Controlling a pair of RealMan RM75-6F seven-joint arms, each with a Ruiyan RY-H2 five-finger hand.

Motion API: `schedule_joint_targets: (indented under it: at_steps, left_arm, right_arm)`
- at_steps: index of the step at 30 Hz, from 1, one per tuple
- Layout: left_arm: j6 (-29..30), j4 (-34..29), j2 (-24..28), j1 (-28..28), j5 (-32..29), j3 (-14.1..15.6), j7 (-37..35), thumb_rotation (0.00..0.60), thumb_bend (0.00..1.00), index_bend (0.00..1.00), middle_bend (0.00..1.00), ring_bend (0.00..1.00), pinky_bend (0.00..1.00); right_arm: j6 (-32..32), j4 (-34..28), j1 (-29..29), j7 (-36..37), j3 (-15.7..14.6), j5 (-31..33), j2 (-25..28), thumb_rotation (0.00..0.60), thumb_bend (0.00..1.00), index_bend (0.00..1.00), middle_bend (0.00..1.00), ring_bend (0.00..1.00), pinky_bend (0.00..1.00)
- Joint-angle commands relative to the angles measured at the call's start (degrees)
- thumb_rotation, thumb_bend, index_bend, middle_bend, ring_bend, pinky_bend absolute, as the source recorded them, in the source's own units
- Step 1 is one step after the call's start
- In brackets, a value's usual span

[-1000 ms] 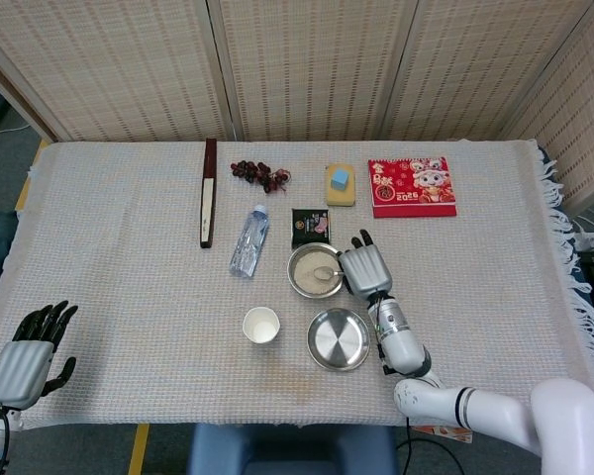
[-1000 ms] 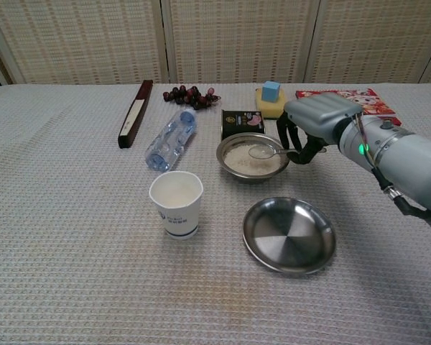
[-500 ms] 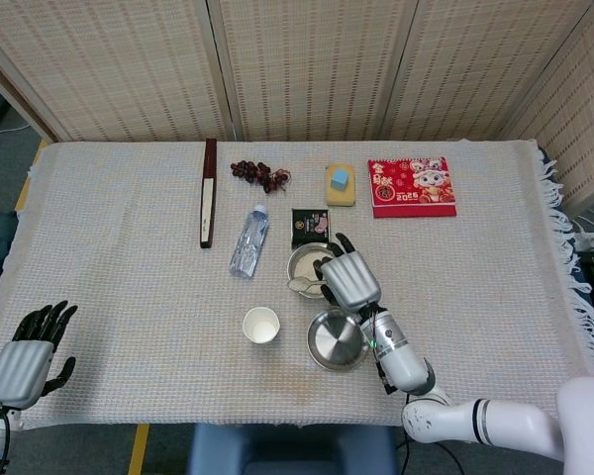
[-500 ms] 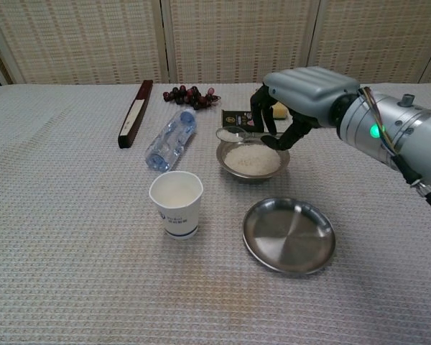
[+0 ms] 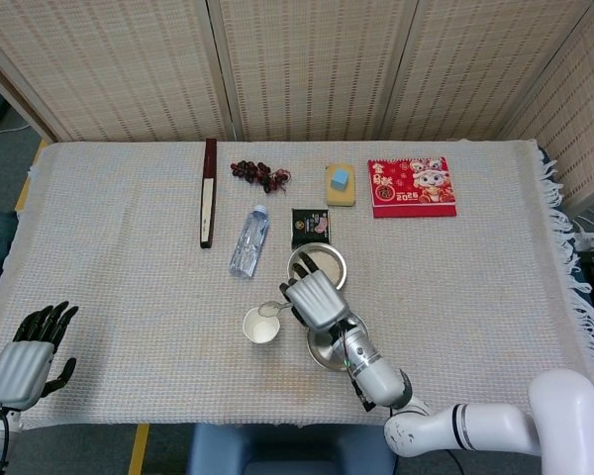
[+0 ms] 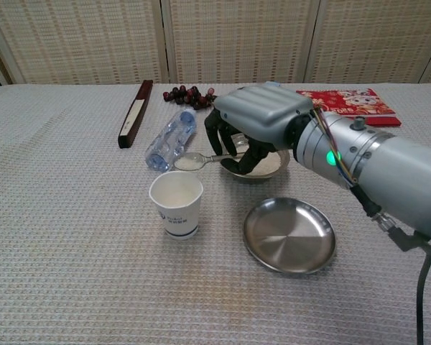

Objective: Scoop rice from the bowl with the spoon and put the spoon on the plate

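- Right hand (image 6: 262, 115) clenched around the spoon (image 6: 201, 159), holding it in the air, its rice-filled scoop above the paper cup (image 6: 176, 203), out past the bowl's left rim.
- Bowl (image 6: 268, 168) of rice at mid-table, mostly hidden under that hand in the chest view.
- Steel plate (image 6: 289, 236) nearer the front edge, just beside the bowl, bare.
- Left hand (image 5: 28, 358) held above the front left corner of the table (image 5: 119, 287), fingers apart, holding nothing.
- Water bottle (image 5: 248, 240) lying left of the bowl.
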Motion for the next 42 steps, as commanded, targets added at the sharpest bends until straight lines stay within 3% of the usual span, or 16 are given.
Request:
schedule_joint_targets:
  at_steps: [1,15,26,33,42]
  left_arm:
    - [0.08,0.03,0.21,0.04,0.27,0.10,-0.53,0.600,0.42,0.00,0.00,0.00,0.09]
    - [0.54,-0.09,0.47,0.22,1.09,0.36,-1.07,0.600,0.42,0.00,0.00,0.00,0.09]
    - [0.21,-0.10,0.40,0.12,0.99,0.38,-0.83,0.600,0.42,0.00,0.00,0.00,0.09]
    - [0.38,-0.10,0.47,0.25,1.02,0.41,-0.81,0.600,0.42,0.00,0.00,0.00,0.09]
    - [0.39,-0.14,0.43,0.27,0.93,0.37,-0.55,0.600,0.42,0.00,0.00,0.00,0.09]
  right_arm:
    - [1.22,1.81,1.66,-5.21,-1.50,-1.01,-2.52,0.600,0.36,0.81,0.57,0.20,0.11]
    - [8.19,7.62,3.76,-23.44,-8.38,-15.16,-6.32,0.600,0.36,0.80,0.57,0.20,0.10]
    - [7.06,8.93,3.32,-34.21,-10.64,-18.66,-5.61,0.600,0.36,0.79,0.57,0.20,0.09]
    - [9.11,12.05,3.79,-35.84,-11.84,-27.24,-5.54,0.600,0.36,0.79,0.57,0.20,0.09]
    - [11.02,9.57,0.78,-32.55,-9.52,-27.77,-4.15,0.600,0.36,0.78,0.57,0.20,0.08]
